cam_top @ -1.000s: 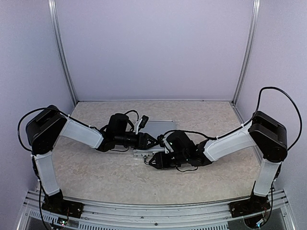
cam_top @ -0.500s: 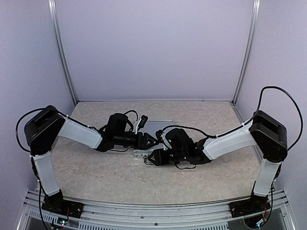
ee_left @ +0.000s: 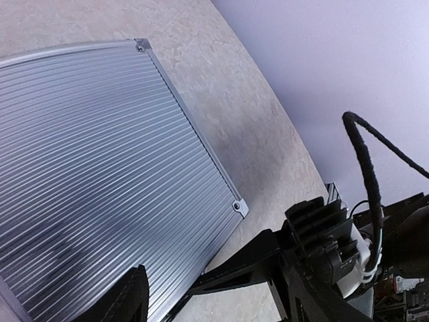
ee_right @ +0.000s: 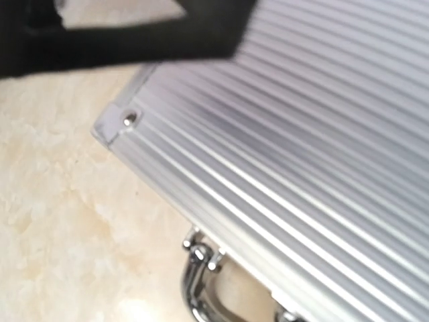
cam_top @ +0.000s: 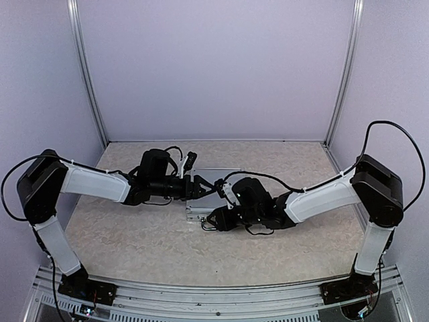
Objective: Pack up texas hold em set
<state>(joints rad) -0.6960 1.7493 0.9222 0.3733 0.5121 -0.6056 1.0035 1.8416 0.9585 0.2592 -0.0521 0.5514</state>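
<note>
The silver ribbed case (cam_top: 200,211) of the texas hold em set lies shut and flat on the table between both arms; anything inside is hidden. Its lid (ee_left: 87,154) fills the left part of the left wrist view. My left gripper (cam_top: 201,188) hovers over the lid's left part, and in its own view this gripper (ee_left: 214,305) is open, above the case without holding it. My right gripper (cam_top: 218,218) is low at the case's front edge by the chrome handle (ee_right: 194,288). Its own fingers do not show in the right wrist view. A black finger (ee_left: 248,261) of it reaches the case's edge.
The beige marbled table (cam_top: 134,241) is walled by pale panels on three sides. A black cable (ee_left: 369,168) loops over the right wrist near the case. The two wrists are close together above the case.
My left arm has drawn back to the left and its jaws have widened. My right gripper has turned a little. The case has not moved.
</note>
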